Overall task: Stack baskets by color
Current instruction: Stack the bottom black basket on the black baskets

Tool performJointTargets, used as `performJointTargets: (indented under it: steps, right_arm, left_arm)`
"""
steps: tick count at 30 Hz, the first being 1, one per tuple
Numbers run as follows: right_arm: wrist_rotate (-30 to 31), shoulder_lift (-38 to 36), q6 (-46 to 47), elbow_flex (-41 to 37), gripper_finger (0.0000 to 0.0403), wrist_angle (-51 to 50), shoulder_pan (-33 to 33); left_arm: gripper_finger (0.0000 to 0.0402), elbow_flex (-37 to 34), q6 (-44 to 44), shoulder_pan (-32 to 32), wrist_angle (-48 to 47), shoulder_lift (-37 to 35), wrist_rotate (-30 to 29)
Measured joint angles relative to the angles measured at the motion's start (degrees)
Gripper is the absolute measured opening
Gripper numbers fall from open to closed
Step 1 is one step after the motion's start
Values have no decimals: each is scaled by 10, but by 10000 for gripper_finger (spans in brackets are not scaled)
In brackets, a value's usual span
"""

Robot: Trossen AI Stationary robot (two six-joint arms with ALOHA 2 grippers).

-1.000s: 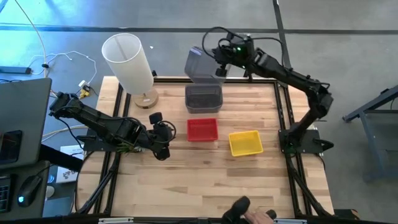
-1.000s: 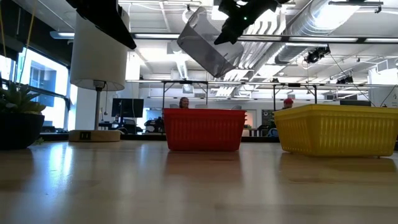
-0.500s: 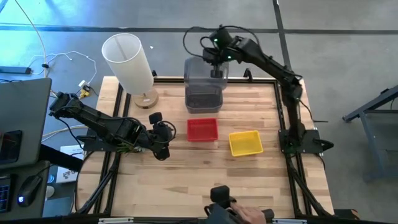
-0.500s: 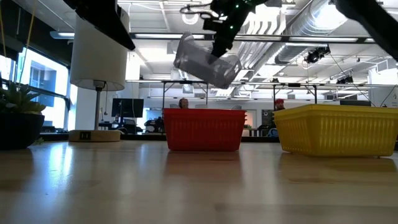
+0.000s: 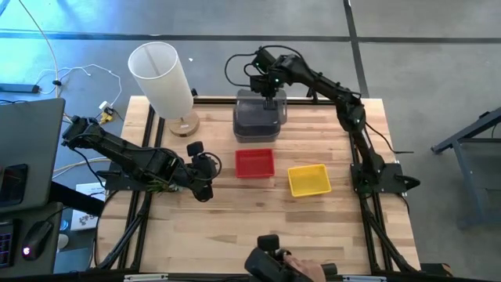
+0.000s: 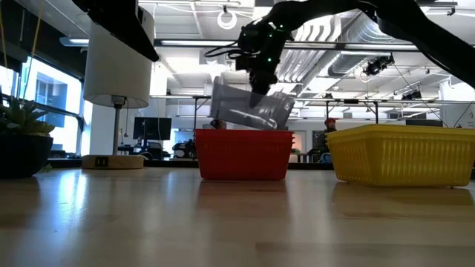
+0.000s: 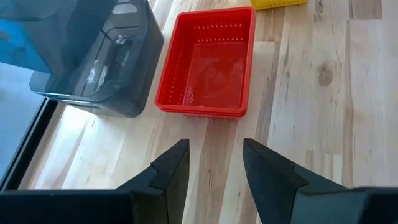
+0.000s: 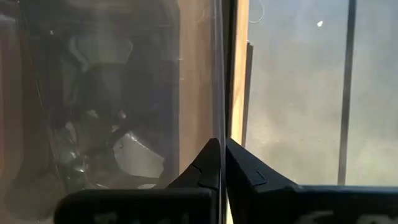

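A translucent dark grey basket [image 5: 260,116] hangs tilted over the far middle of the table, with my right gripper [image 5: 267,88] shut on it. In the high view it covers a second grey basket standing there; in the low view the red basket hides that one. The red basket [image 5: 255,163] stands nearer, and the yellow basket [image 5: 309,179] to its right. Both rest on their bases. My left gripper [image 7: 214,165] waits open left of the red basket, with nothing between its fingers. My right gripper pinches the grey basket's far wall at its rim [image 8: 219,134], one finger inside the basket and one outside. The fingers come from above, slanting down from the far side. The basket [image 6: 249,107] hangs tilted below them; whether it touches the grey basket beneath, I cannot tell.
A tall white cylinder on a wooden base [image 5: 162,78] stands at the far left corner. A person's hand with a dark device [image 5: 274,265] shows at the near edge. Bare wood lies along the near half of the table [image 5: 235,227].
My right gripper has come down and toward the table's left, tipping to point more steeply down. The grey basket went with it, from high beyond the far edge and steeply tilted to low and nearly level over the grey basket on the table.
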Motion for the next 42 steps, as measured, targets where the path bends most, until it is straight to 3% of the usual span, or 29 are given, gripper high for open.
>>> performJointTargets:
  steps: [23,36,42]
  right_arm:
    - [-3,57,5,-1,3,-5,2]
    - [35,57,19,0,128,-4,2]
    - [38,55,45,1,128,7,0]
  left_arm:
    - [135,0,0,0,-3,0,0]
    - [135,0,0,0,-7,0,0]
    - [135,0,0,0,-7,0,1]
